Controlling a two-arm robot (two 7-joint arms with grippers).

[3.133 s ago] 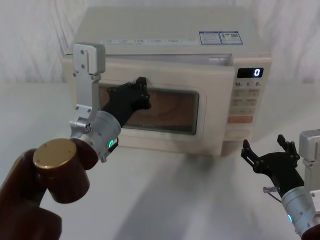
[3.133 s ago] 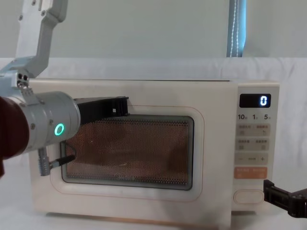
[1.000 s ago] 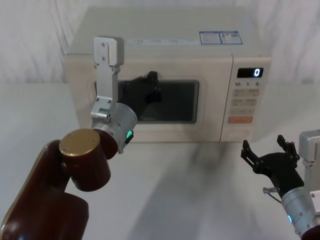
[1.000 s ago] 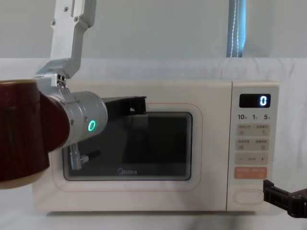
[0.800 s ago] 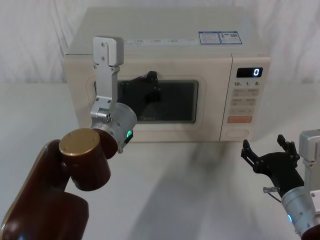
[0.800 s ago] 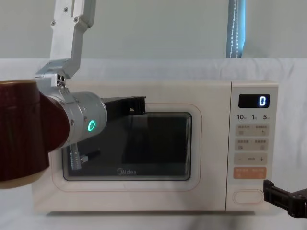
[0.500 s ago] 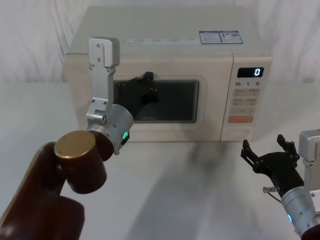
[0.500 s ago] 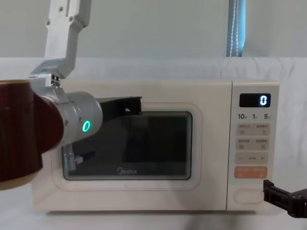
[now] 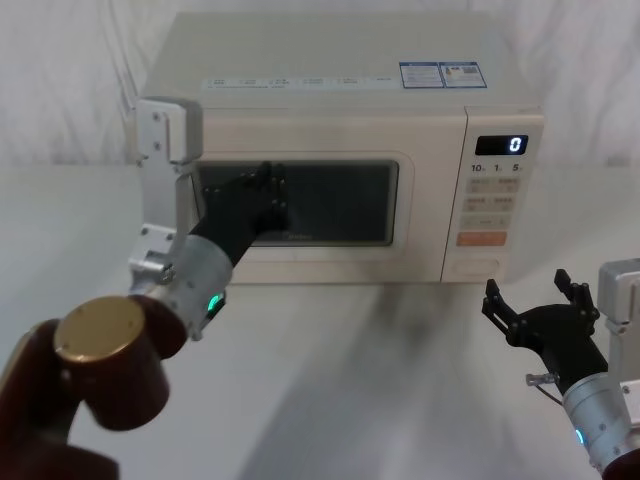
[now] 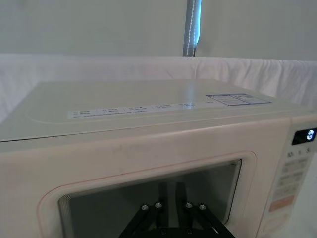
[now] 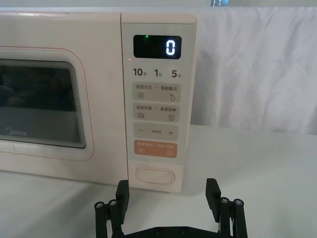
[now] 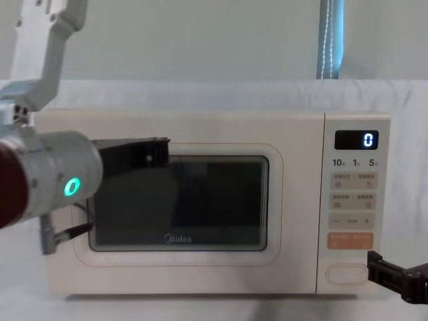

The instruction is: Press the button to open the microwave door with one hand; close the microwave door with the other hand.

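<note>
Cream-white microwave door (image 9: pixel 300 205) sits flush; ease closed-fingered left tool (image 9: pixel 262 190) straight off it, right tool (image 11: pixel 168 198) spread, idle.

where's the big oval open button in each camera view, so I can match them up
Head view: button, panel's bottom, lower right of microwave.
Chest view, bottom right.
Right wrist view, centre, above the right gripper.
Left wrist view: its spot is blurred, at the lower right.
Shared landmark: orange key directly above it.
</note>
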